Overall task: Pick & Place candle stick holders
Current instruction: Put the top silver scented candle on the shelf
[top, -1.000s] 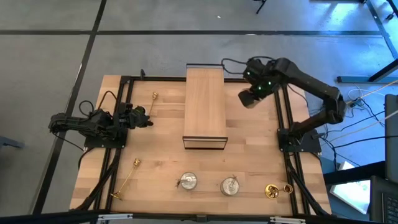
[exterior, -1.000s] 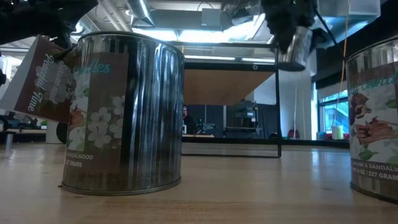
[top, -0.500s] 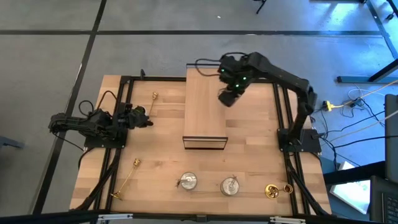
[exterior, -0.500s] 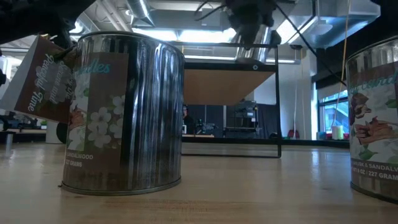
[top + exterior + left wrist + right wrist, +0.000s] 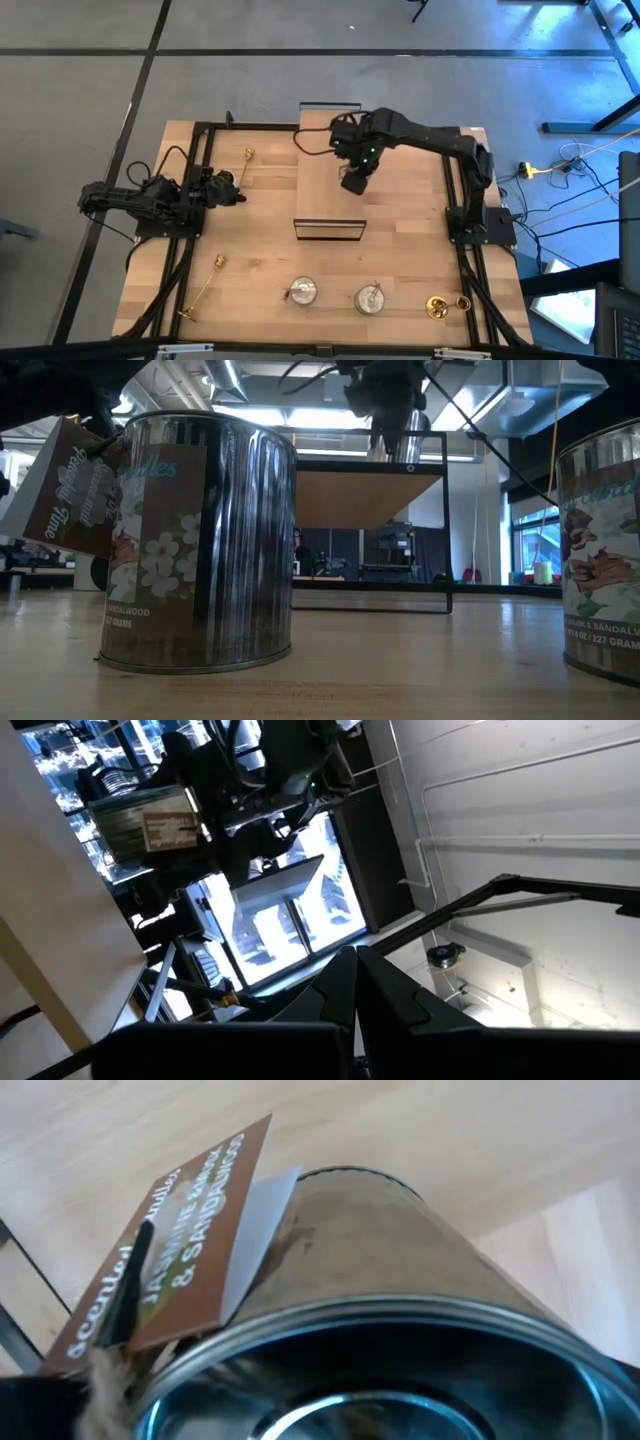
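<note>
- Right gripper (image 5: pixel 353 181) over the raised light-wood shelf (image 5: pixel 329 170) mid-table, clamped wide around a squat silver tin candle holder (image 5: pixel 400 1310) with a brown tag (image 5: pixel 160 1260).
- Left gripper (image 5: pixel 236 195) closed, empty, near the table's left edge.
- Two more silver tins (image 5: pixel 301 292) near the front edge.

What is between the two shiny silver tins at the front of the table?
In the high view, nothing: only bare wooden table lies between the left silver tin and the right silver tin.
</note>
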